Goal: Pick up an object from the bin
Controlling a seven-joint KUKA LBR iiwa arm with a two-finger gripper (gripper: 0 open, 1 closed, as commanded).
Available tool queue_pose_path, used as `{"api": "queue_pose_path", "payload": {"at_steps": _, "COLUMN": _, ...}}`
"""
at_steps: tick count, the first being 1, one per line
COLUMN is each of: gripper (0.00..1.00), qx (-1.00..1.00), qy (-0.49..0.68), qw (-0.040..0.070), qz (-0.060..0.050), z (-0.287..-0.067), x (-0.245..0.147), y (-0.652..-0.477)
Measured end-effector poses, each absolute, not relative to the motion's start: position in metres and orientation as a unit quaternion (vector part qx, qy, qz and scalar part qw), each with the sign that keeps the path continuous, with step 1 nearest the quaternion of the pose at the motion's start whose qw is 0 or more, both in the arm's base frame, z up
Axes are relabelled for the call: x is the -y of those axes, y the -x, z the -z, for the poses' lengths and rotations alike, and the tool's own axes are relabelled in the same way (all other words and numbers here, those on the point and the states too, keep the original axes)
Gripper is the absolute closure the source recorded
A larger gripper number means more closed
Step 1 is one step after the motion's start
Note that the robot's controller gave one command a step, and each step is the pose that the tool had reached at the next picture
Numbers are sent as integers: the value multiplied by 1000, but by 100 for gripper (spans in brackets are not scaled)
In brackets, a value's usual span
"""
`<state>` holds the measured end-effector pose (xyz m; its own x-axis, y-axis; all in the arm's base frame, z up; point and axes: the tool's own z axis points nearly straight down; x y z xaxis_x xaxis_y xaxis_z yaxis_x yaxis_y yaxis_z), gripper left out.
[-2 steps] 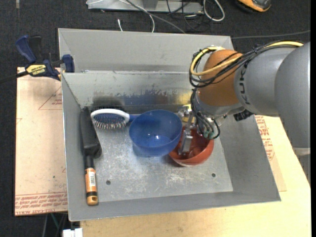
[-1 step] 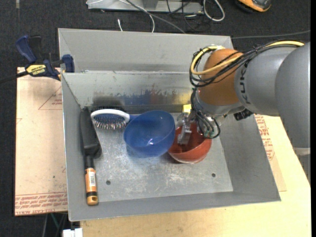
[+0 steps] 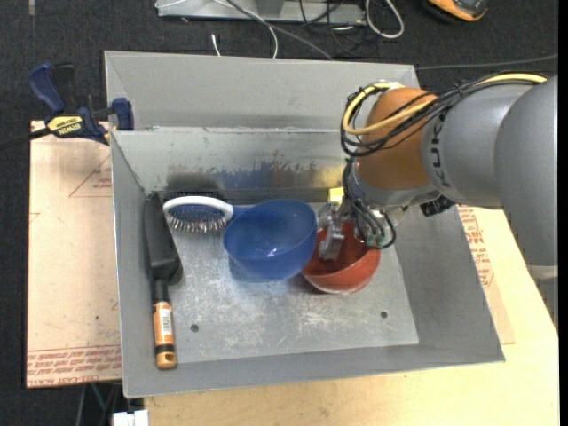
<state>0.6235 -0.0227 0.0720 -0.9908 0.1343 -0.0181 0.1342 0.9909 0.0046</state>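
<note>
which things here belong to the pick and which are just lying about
Job in hand: gripper, over the red round bowl at the right of the grey metal bin.

Lying about: blue round plastic bowl beside it; white oval bristle brush; long black tool with an orange-and-black handle by the left wall.

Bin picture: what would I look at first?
Probably the big blue bowl in the middle of the bin, with a red bowl just to its right. The robot's claw hangs over the red bowl. A brush lies near the left wall.
</note>
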Motion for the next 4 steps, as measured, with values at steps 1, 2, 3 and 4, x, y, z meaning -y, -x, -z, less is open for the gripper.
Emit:
{"api": "queue_pose_path", "payload": {"at_steps": 1, "gripper": 100, "qx": -998, "qy": -61, "qw": 15, "qz": -2, "z": -152, "x": 10, "y": -648}}
{"api": "queue_pose_path", "payload": {"at_steps": 2, "gripper": 100, "qx": -998, "qy": -69, "qw": 7, "qz": -1, "z": -200, "x": 35, "y": -604}}
{"api": "queue_pose_path", "payload": {"at_steps": 3, "gripper": 100, "qx": -999, "qy": -47, "qw": 11, "qz": -3, "z": -146, "x": 17, "y": -637}}
{"api": "queue_pose_path", "payload": {"at_steps": 4, "gripper": 100, "qx": -1000, "qy": -9, "qw": 14, "qz": -1, "z": -108, "x": 15, "y": -622}}
